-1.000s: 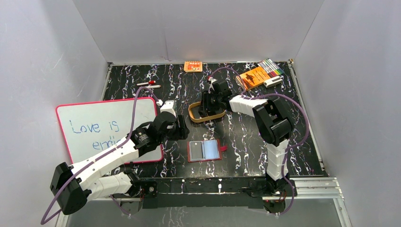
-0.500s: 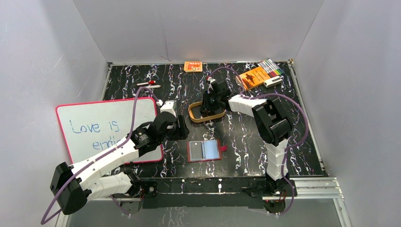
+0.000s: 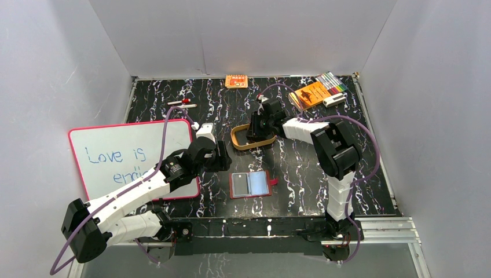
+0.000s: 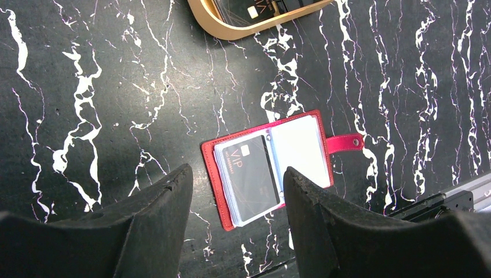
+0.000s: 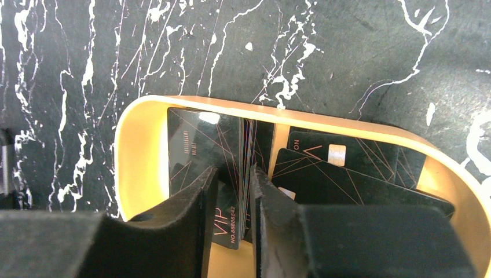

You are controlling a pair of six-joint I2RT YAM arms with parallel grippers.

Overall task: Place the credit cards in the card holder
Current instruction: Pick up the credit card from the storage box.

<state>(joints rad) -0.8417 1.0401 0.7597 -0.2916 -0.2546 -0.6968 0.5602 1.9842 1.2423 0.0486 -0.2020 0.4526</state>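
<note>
The right claw [image 5: 234, 179] is down inside the tan oval tray [image 5: 133, 162]. Its two fingers are drawn close together around a dark card [image 5: 191, 145] that stands tilted on its edge. They are still a little apart, not pinching that card yet. That card sits in the compartment on the left of the wrist view. Beyond the divider, more dark cards [image 5: 347, 179] lie overlapping in the other compartment.

The left claw [image 4: 236, 171] hangs above the bench [image 3: 301, 168] with its fingers spread wide and nothing between them. Directly below it the card holder [image 4: 298, 152] lies open and flat near the front edge of the bench, its snap tab sticking out to one side. One pocket of the holder has a black VIP card [image 4: 252, 176] in it and the facing pocket shows pale. The tray is a little farther back than the holder and apart from it.

A whiteboard [image 3: 130, 153] with blue writing lies at the left. An orange packet [image 3: 236, 81], an orange booklet [image 3: 311, 94] and some markers [image 3: 332, 82] lie along the back of the bench.
</note>
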